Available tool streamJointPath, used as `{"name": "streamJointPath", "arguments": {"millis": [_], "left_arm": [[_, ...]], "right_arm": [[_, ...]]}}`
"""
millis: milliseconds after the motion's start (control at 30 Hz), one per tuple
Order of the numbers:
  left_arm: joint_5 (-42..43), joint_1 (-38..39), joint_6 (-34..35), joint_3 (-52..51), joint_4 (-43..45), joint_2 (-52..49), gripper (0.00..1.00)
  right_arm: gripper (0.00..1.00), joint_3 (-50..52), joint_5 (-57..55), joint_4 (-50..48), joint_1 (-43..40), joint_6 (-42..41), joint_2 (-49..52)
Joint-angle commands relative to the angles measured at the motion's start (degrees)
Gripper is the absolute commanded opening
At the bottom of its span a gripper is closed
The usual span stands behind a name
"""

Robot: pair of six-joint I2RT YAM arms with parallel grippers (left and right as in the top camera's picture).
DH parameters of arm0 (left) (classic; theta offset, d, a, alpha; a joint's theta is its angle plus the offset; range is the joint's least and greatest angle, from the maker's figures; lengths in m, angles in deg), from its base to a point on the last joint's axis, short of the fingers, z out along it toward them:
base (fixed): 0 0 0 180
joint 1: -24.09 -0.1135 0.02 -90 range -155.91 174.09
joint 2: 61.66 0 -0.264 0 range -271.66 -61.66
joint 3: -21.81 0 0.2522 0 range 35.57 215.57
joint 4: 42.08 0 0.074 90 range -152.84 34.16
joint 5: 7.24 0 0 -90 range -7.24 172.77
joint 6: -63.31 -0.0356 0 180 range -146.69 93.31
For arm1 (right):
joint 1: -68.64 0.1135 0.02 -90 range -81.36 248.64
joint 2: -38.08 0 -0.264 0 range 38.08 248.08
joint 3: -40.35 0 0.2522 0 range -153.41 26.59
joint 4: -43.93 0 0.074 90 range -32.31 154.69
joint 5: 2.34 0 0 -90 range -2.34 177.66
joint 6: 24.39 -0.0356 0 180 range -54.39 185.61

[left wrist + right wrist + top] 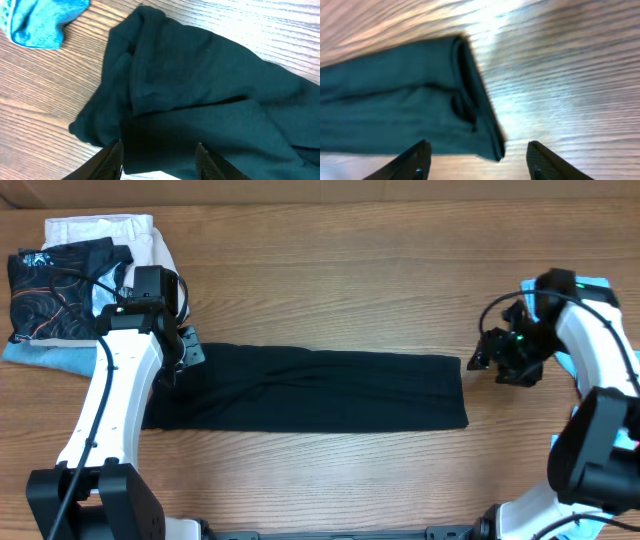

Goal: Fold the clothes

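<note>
Lying on the counter: a black garment [310, 388], folded into a long band, runs left to right across the wooden counter [350, 280], nearer the robot than the far edge.
Garment, left end: rumpled in the left wrist view [200, 90], its layers bunched, one folded edge crossing it on a slant.
Garment, right end: a tidy doubled edge in the right wrist view [395, 110], with the layers stacked and a dark opening between them.
Left end effector: it [185, 345] hangs over the band's left end. Its fingers stand well apart in its own camera [159, 160], gripping nothing, with dark cloth filling the space below them. Whether the tips touch the cloth cannot be told.
Right end effector: it [490, 360] sits just off the band's right end. Its fingers are spread wide [477, 160] and hold nothing. The garment's corner lies ahead between them, and bare wood shows by the right finger.
Pile: at the far left corner, a white cloth [110, 230], a patterned cloth [55, 285] and a blue cloth [50, 358] lie together beside the left arm.
Blue cloth: near the garment's left end but apart from it [42, 22], with bare wood between.
Right edge: a pale blue item [600, 285] is mostly hidden behind the right arm.
</note>
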Motion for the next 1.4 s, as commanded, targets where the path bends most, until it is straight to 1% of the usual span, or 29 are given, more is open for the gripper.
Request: {"name": "streamJointPath", "arguments": {"millis": [0,100,233,300,433,567,667,733,767,833,900,967,1067,1167,1267,1367], "left_arm": [[3.1,0.0,-1.3,0.4,0.2,0.2,0.5],[3.7,0.0,-1.3,0.4,0.0,0.2,0.51],[3.6,0.0,-1.3,0.4,-0.7,0.2,0.51],[3.6,0.0,-1.3,0.4,-1.1,0.2,0.51],[3.6,0.0,-1.3,0.4,-1.2,0.2,0.51],[3.6,0.0,-1.3,0.4,-1.4,0.2,0.52],[3.6,0.0,-1.3,0.4,-1.3,0.2,0.52],[3.6,0.0,-1.3,0.4,-1.4,0.2,0.52],[3.6,0.0,-1.3,0.4,-1.4,0.2,0.52],[3.6,0.0,-1.3,0.4,-1.4,0.2,0.52],[3.6,0.0,-1.3,0.4,-1.6,0.2,0.52],[3.6,0.0,-1.3,0.4,-1.9,0.2,0.52],[3.6,0.0,-1.3,0.4,-2.2,0.2,0.51],[3.6,0.0,-1.3,0.4,-2.3,0.2,0.52],[3.6,0.0,-1.3,0.4,-2.5,0.2,0.52],[3.6,0.0,-1.3,0.4,-2.6,0.2,0.51]], "right_arm": [[0.66,2.1,6.8,-0.7,0.0,5.8,0.2],[0.69,5.8,7.5,-4.0,0.5,5.7,0.2],[0.69,11.0,7.4,-8.9,1.0,5.1,0.3],[0.66,13.7,7.4,-12.8,1.0,4.9,0.3],[0.64,17.6,8.5,-18.8,1.0,1.9,0.3],[0.63,20.0,11.4,-20.6,1.4,1.9,0.4],[0.6,21.2,11.5,-21.2,2.5,1.9,0.5],[0.51,21.6,11.5,-21.8,3.9,1.9,0.5],[0.45,21.6,11.5,-22.1,4.3,1.9,0.5],[0.28,21.6,11.2,-23.3,4.9,0.3,0.5],[0.14,21.6,11.0,-24.0,4.9,-1.0,0.5],[0.04,21.6,10.1,-24.9,4.5,-3.1,0.5],[0.04,19.9,8.2,-24.3,2.8,-3.9,0.5],[0.04,15.7,4.3,-21.2,0.0,-4.2,0.2],[0.04,8.6,-3.0,-15.7,-3.4,-6.8,0.2],[0.04,0.7,-6.8,-9.4,-5.1,-6.9,0.2]]}}
